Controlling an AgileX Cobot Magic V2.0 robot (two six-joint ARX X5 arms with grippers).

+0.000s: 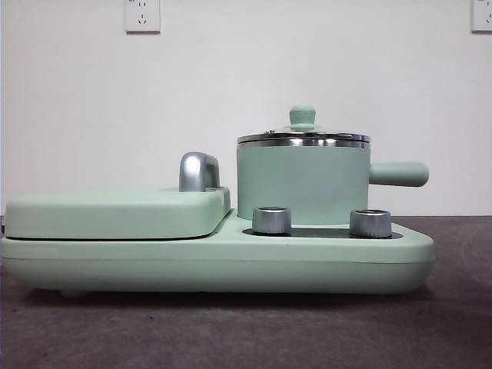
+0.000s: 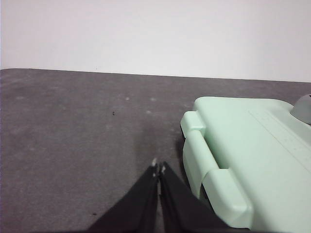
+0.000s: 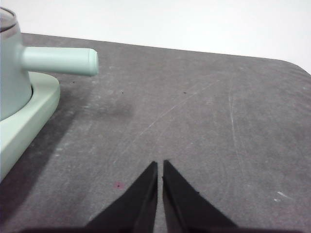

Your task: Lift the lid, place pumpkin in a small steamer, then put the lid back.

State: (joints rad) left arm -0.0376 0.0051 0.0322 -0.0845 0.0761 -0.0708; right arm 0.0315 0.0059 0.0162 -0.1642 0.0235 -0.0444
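Note:
The small steamer point(image 1: 302, 183), a mint-green pot with a steel rim and a stubby side handle point(image 1: 398, 174), stands on the right half of the wide base. Its lid point(image 1: 303, 136) rests on the rim, mint-green knob point(image 1: 302, 117) upright. The pot's handle point(image 3: 59, 61) also shows in the right wrist view. The pumpkin is out of view. My left gripper point(image 2: 158, 168) is shut over the grey table, beside the end of the flat green cover. Over bare table, my right gripper point(image 3: 160, 165) is shut too, well away from the pot's handle. Neither holds anything.
The wide low mint-green base point(image 1: 215, 257) carries two steel dials point(image 1: 271, 220) in front of the pot. A broad flat cover point(image 1: 115, 211) with a chrome handle point(image 1: 198, 171) fills its left half. White wall with outlets point(image 1: 142, 14) stands behind. The table's far right corner point(image 3: 296, 65) shows.

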